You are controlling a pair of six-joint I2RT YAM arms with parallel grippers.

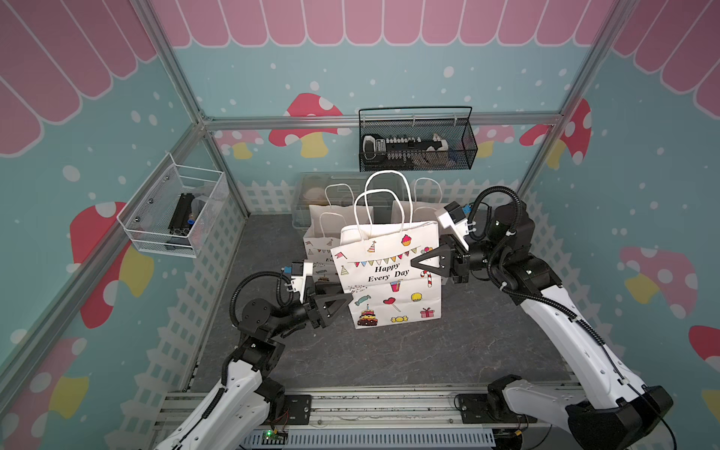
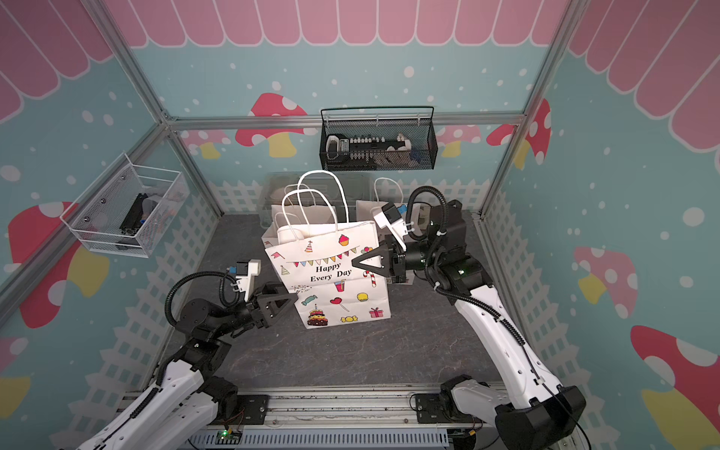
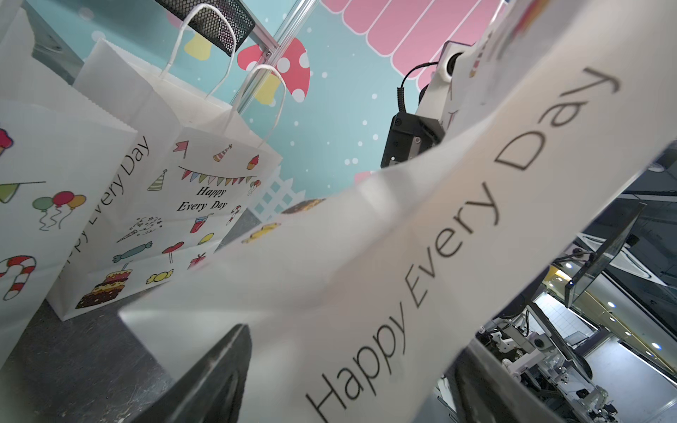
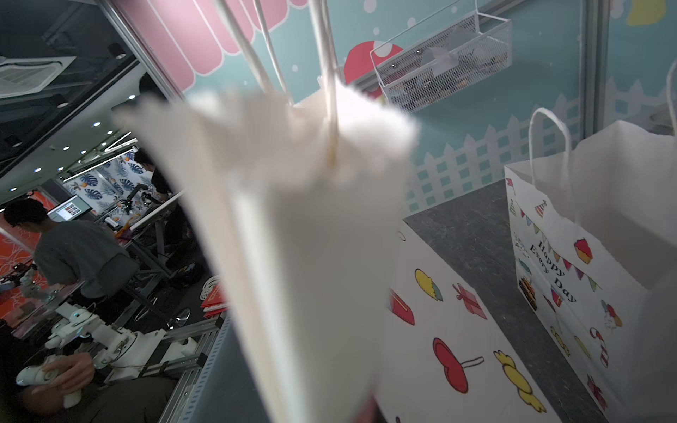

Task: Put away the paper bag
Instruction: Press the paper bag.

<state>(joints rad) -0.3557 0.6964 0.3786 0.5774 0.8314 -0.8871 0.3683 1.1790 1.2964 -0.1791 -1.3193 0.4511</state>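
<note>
white printed paper bag [image 1: 389, 280] upright, frame centre | R gripper [image 1: 417, 262] pinched shut on its right edge | L gripper [image 1: 348, 298] jaws apart astride left edge | step: prob. folding flat | next: L must clamp

Two matching arms. The left arm [image 1: 233, 393] has glossy white shells on its long links and matte black joints between them, and the right arm [image 1: 565, 331] looks the same. A ribbed black hose [image 1: 253, 277] curls over each wrist, cinched with white ties [image 1: 289, 287]. A white camera box [image 1: 302, 276] with a blue plug sits above. The left gripper [image 1: 346, 300] and right gripper [image 1: 415, 262] are black, with hollow triangular fingers and small screws in their sides. A green light [image 2: 461, 271] glows on a right joint. A thin black cable [image 1: 615, 370] trails down that shell.
</note>
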